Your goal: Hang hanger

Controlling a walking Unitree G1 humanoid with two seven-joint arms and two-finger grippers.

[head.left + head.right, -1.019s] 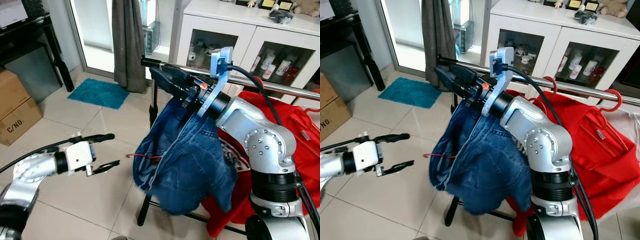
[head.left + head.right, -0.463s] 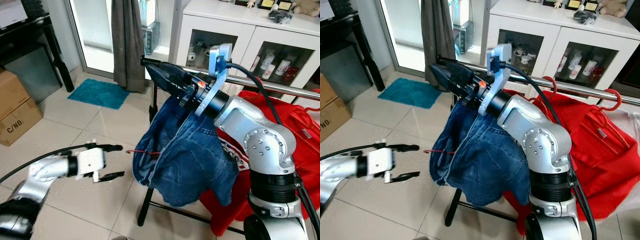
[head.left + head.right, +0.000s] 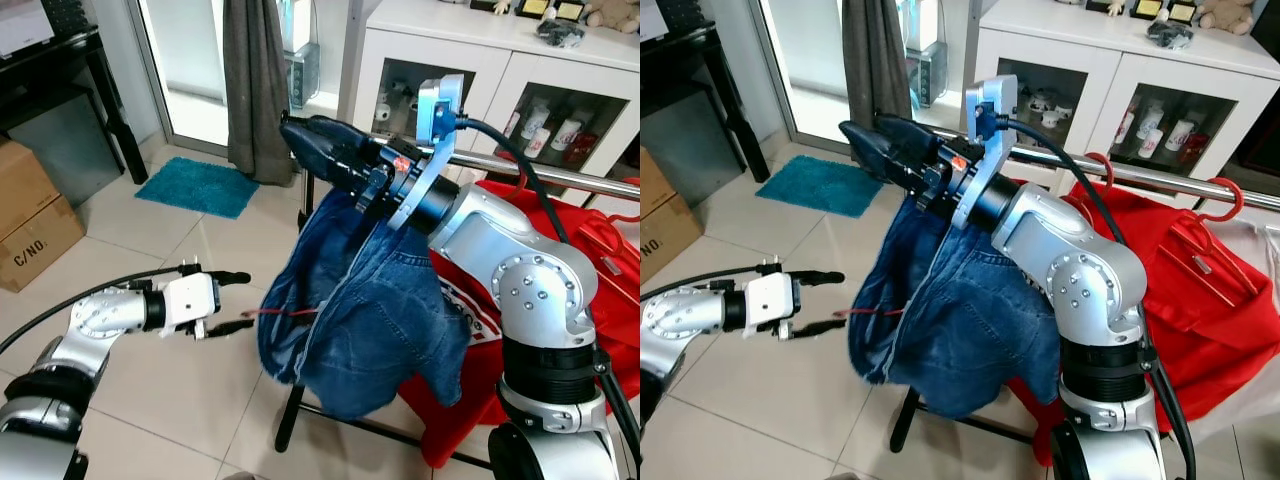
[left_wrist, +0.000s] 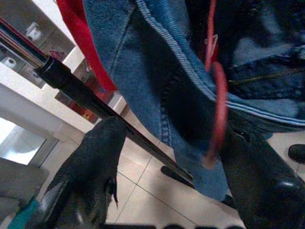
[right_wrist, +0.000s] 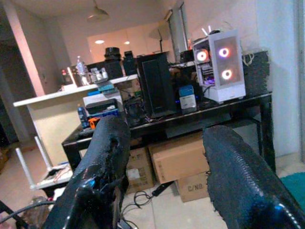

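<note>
I get bright, even daylight from the glass door (image 3: 190, 60), glaring white there. Head views are sharp. My left wrist view is soft up close; the right one is dimmer, fingers (image 5: 102, 162) blurred.

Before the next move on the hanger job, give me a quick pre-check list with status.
1. Left gripper open: ok.
2. Thin red hanger between the left gripper's fingers: ok in the left wrist view, not yet clamped.
3. Right gripper holding something: not ok, fingers apart with nothing between them, up by the rail's black end.
4. Blue denim garment supported: ok, it hangs around the right arm's wrist.
5. Hanger hook over the silver metal rail: cannot tell, the denim hides it.
6. Bare stretch on the rail: ok, beside the red clothes.
</note>
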